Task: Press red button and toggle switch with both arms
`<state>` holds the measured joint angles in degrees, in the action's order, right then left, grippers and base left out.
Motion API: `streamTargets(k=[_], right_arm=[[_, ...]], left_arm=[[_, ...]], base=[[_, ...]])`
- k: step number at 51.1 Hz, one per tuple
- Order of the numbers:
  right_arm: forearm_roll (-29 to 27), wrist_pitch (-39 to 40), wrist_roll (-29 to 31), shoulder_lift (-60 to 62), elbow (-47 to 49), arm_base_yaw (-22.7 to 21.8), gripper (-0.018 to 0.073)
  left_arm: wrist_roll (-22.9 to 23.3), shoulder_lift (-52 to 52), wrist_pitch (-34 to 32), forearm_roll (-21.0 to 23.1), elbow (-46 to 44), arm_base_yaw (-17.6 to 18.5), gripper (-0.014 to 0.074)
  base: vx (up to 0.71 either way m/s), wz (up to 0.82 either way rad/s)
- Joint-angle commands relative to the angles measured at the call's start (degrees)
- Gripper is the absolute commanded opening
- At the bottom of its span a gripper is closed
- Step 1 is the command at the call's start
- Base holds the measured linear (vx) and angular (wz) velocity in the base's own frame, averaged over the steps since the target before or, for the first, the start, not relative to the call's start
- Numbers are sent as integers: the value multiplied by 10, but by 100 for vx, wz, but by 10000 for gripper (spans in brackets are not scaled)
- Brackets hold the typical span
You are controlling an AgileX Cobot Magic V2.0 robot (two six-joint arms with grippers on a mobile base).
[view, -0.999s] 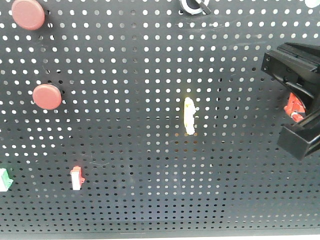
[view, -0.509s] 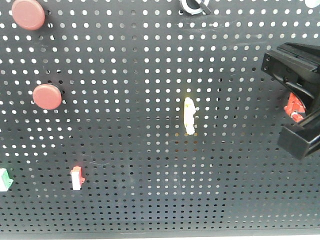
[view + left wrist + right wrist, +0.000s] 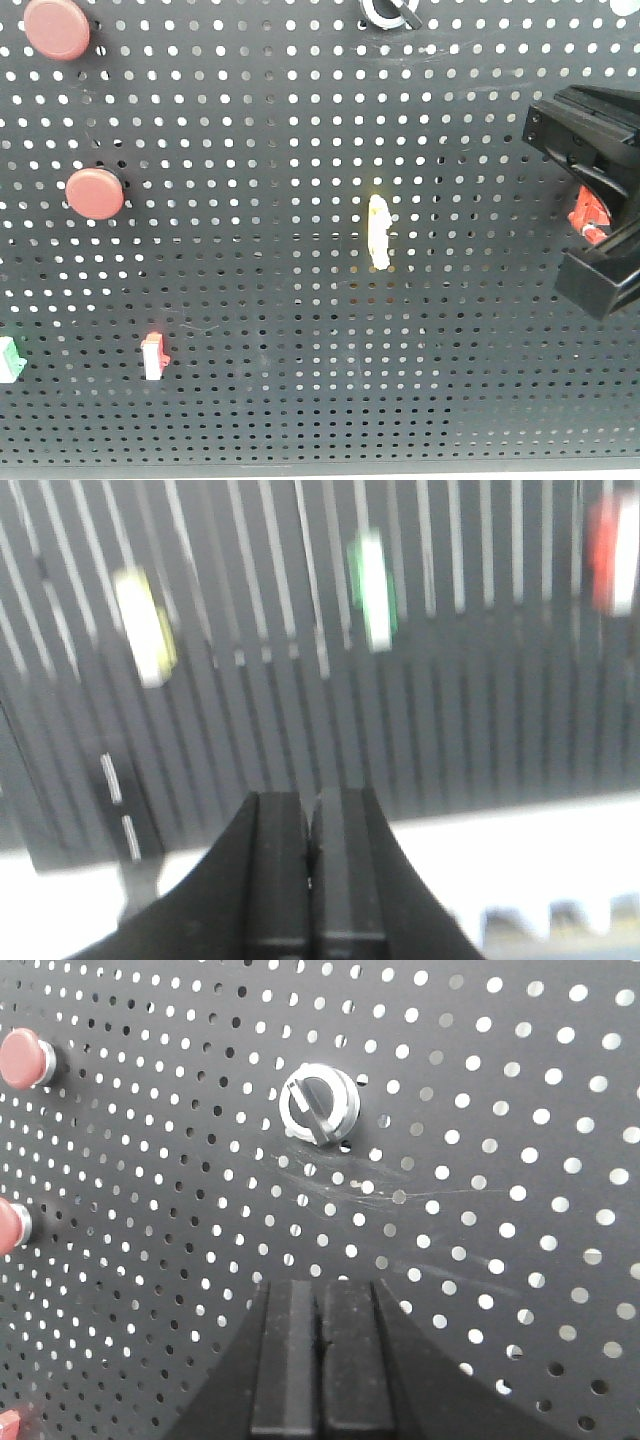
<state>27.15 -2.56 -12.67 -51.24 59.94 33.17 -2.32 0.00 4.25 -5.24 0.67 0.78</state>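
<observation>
The right claw (image 3: 318, 1360) is fully closed and empty, as is the left claw (image 3: 312, 870). The toggle switch (image 3: 588, 212) sits just behind the right arm (image 3: 600, 190), at the board's right edge.

Black pegboard (image 3: 300, 330), two red buttons (image 3: 95, 193), pale yellow switch (image 3: 378, 232), red-and-white switch (image 3: 153, 357), toggle switch (image 3: 588, 213)

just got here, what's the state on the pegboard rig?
Two arms are working a black pegboard of switches. At the right edge of the front view, a black arm overlaps the toggle switch; contact can't be confirmed. The right hand is shut and faces the board below a rotary knob. The left hand is also shut, in a blurred view. Nothing is near the two red buttons.
</observation>
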Motion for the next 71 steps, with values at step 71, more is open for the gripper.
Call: streamTargets(k=[71], right_arm=[[-292, 99, 195, 282, -372, -273, -3]], left_arm=[[4, -15, 41, 35, 29, -1, 2]], base=[[0, 0]])
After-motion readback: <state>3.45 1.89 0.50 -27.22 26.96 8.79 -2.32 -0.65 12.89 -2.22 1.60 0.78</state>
